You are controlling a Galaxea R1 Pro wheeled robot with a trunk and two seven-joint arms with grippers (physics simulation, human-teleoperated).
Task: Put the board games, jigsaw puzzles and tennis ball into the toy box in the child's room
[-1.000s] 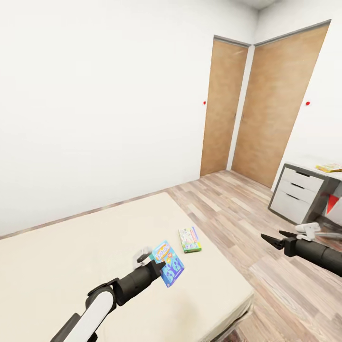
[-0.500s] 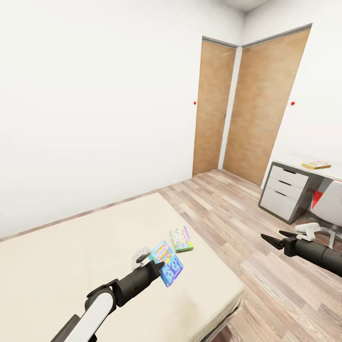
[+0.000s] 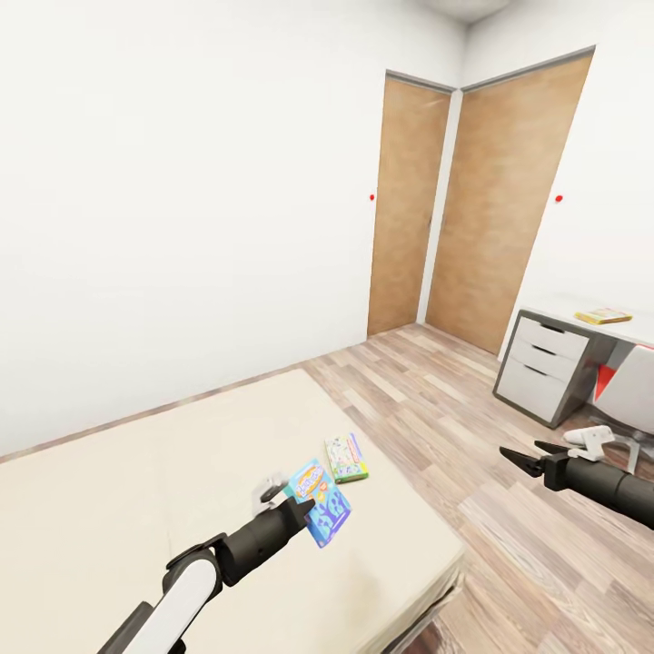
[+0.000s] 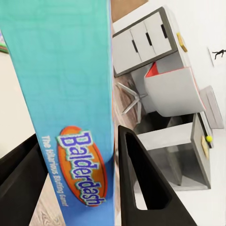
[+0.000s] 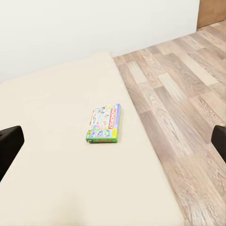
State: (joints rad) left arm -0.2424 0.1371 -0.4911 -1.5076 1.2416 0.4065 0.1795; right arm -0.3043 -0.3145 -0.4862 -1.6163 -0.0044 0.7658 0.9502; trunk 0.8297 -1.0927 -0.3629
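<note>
L claw (image 3: pixel 304 504) clamps blue game (image 3: pixel 321 502) by its edge; stiff, light box, prob. slippery. R claw (image 3: pixel 518 456) open, empty; green game (image 3: pixel 346 457) just beyond L claw.

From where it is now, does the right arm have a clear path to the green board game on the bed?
Probably yes. The right gripper is open and empty over the floor beside the bed, and the green board game lies flat near that edge with nothing between them.
</note>
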